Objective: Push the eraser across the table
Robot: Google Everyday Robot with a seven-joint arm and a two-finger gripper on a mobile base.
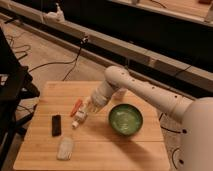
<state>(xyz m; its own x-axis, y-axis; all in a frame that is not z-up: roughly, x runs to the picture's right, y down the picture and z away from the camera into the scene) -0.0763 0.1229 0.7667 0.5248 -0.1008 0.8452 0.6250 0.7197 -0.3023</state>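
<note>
Camera view: I see the pincer (87, 106) well above the white tube (79, 119) near the middle of the tabletop (105, 150); I cannot tell its opening. The eraser (56, 125) lies flat toward the left edge, apart from the pincer.

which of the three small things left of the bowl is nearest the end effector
The white tube with the orange stick: the end effector is nearest it, though well above it, while the black eraser and the whitish pad lie apart, farther left.
</note>
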